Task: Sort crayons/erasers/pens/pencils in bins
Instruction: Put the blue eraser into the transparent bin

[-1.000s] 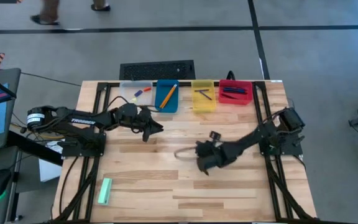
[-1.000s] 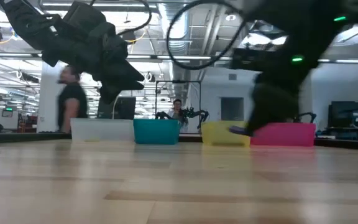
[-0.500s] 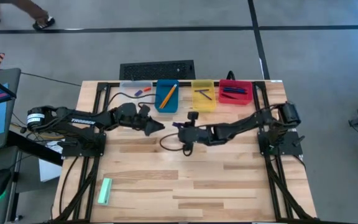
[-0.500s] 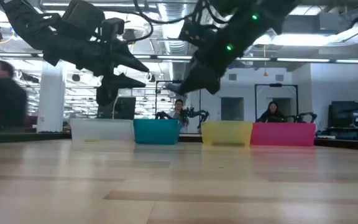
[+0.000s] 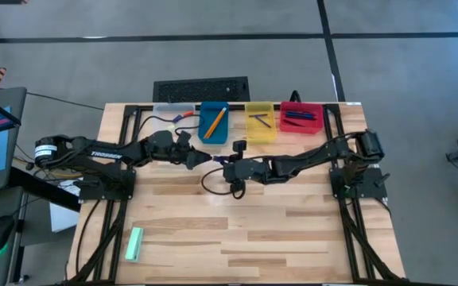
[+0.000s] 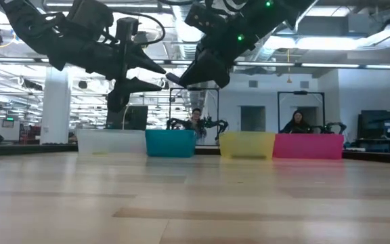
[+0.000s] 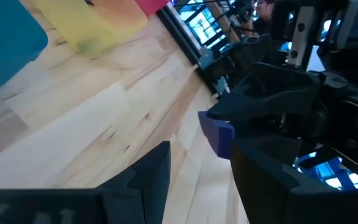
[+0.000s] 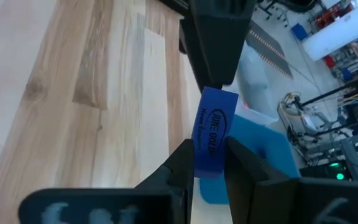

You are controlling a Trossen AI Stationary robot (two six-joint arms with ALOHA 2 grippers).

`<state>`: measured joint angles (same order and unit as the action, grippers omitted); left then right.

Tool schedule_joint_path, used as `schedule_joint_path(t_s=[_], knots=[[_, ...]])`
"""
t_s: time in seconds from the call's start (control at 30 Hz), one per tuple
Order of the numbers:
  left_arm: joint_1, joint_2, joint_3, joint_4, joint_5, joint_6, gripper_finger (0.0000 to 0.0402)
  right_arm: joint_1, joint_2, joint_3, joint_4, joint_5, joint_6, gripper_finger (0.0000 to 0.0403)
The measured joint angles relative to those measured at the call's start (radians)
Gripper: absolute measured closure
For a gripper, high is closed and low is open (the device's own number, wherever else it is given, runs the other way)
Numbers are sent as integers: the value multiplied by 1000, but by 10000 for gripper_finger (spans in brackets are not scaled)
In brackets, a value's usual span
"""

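A blue eraser (image 8: 212,134), gripped in the right pincer (image 8: 205,163), carried dark printed lettering inside an oval outline. The characters appeared to read "ONE GOLD", but this reading was uncertain; a second, smaller line beneath it could not be read. White lettering ran along the left arm (image 5: 106,152) in the high view and was too small to make out. No other text, number or sign was legible on the counter (image 5: 237,238).
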<state>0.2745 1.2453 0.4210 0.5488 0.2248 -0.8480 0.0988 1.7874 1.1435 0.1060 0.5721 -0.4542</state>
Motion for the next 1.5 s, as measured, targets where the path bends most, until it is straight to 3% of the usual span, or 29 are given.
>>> schedule_joint_path(t_s=[0.47, 0.87, 1.5], knots=[[0, 1, 22, 15, -2, 9, 244, -2, 0, 0, 13, 0, -41, 326], [-13, 216, 140, 45, 151, 41, 248, -1, 2, -2, 19, 1, -71, 326], [5, 195, 138, 58, 166, 151, 368, 10, 0, 1, 9, 14, -76, 311]])
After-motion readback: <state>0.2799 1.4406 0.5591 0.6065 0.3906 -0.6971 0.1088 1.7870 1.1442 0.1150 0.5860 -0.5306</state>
